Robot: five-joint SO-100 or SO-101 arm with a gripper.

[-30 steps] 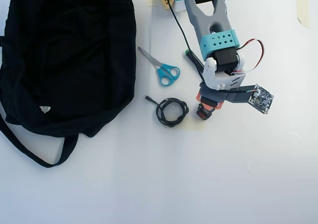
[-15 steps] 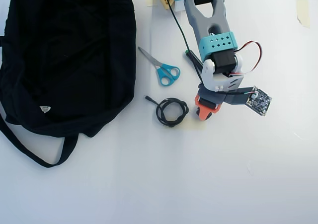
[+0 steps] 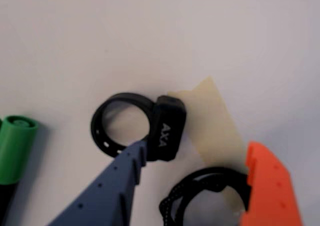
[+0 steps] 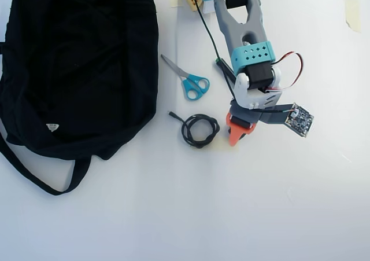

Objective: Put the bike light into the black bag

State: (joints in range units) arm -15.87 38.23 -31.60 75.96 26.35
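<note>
In the wrist view the bike light (image 3: 167,129) lies on the white table, a small black body marked AXA with its black loop strap (image 3: 111,117) to the left. My gripper (image 3: 197,148) is open right over it. The grey-blue finger (image 3: 120,181) touches or nearly touches the light's lower left edge, and the orange finger (image 3: 267,186) stands well to the right. In the overhead view the gripper (image 4: 236,132) covers the light. The black bag (image 4: 81,64) fills the left of the overhead view, far from the gripper.
A coiled black cable (image 4: 199,129) lies just left of the gripper and also shows between the fingers as the cable (image 3: 200,191). Blue-handled scissors (image 4: 191,83) lie between bag and arm. A green-capped marker (image 3: 15,146) sits nearby. A beige tape scrap (image 3: 212,121) lies under the light.
In the overhead view the gripper has shifted slightly down and left over the bike light. The light's red lens showed below the gripper a second ago and is now covered.
</note>
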